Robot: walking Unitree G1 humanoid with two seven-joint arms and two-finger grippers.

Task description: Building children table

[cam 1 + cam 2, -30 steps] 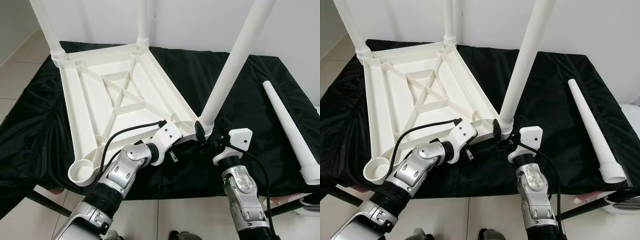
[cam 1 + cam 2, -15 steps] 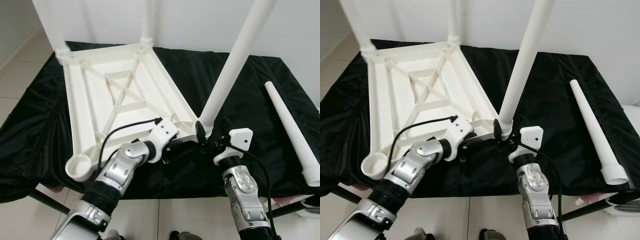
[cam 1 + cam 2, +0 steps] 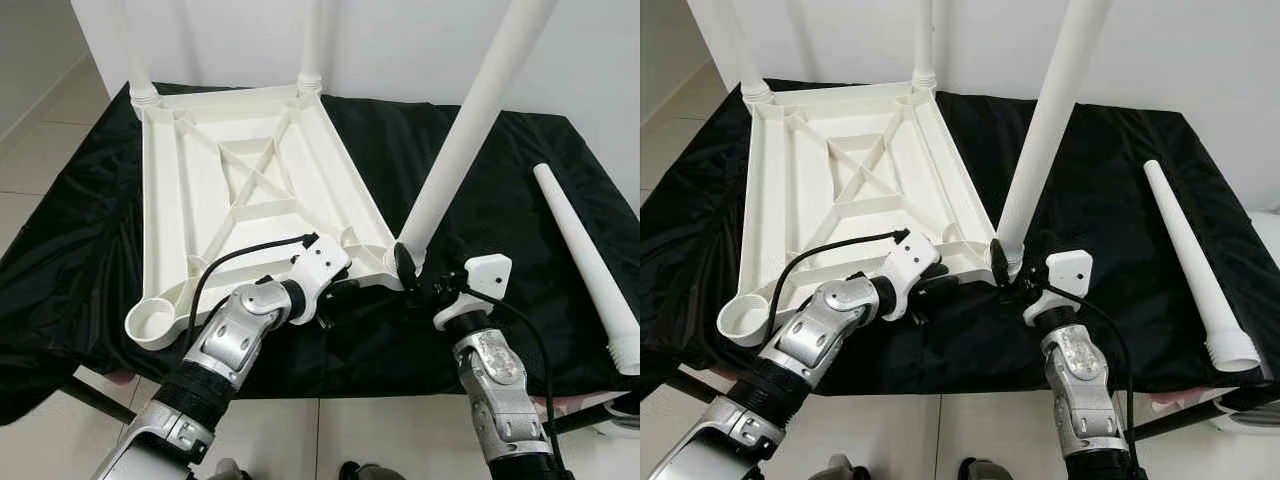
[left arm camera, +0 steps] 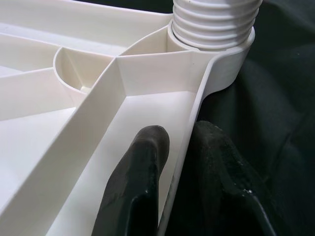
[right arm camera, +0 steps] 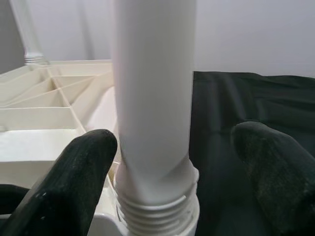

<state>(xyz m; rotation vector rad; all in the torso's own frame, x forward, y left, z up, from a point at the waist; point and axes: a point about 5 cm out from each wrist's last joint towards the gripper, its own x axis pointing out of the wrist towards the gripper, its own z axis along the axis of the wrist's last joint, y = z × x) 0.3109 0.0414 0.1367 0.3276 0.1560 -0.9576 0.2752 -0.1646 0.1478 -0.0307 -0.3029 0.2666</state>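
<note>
Tabletop (image 3: 240, 190) lies inverted (ribbed underside up), three legs fitted.

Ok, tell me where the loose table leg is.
The loose leg lies flat on the black cloth at the robot's far right, apart from the upturned tabletop, its threaded end toward the robot, beyond the right gripper.

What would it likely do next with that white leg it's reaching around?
Probably close the right claw on the leg and twist it tighter. Its fingers stand open on either side of the leg, threads still show above the socket, and the left claw pinches the tabletop rim.
</note>
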